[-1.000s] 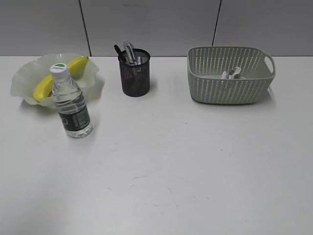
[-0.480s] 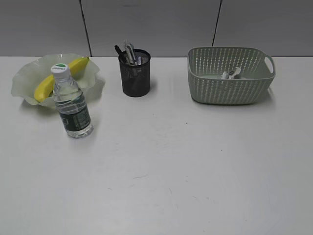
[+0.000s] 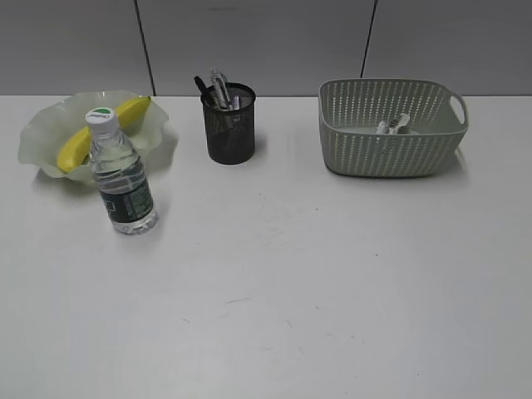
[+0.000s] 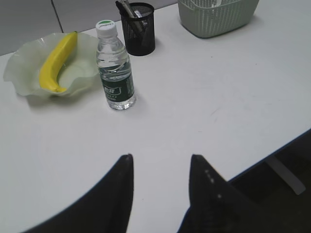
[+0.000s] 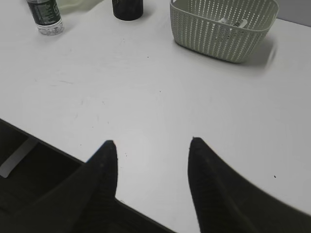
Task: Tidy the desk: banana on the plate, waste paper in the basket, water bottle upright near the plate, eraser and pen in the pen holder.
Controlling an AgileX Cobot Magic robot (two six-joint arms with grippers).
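Observation:
The banana [image 3: 91, 133] lies in the pale green ruffled plate [image 3: 41, 137] at the back left; it shows in the left wrist view [image 4: 56, 60] too. The water bottle [image 3: 120, 179] stands upright just in front of the plate. The black mesh pen holder [image 3: 230, 125] holds pens [image 3: 216, 87]; the eraser is not visible. The waste paper [image 3: 392, 125] lies inside the green basket [image 3: 391, 154]. My left gripper [image 4: 160, 158] and right gripper [image 5: 153, 141] are open and empty above the desk's near edge, out of the exterior view.
The white desk [image 3: 316, 274] ends at a grey panelled wall [image 3: 249, 41] behind the objects. The desk's front edge and the dark drop below it show in the right wrist view [image 5: 43, 145].

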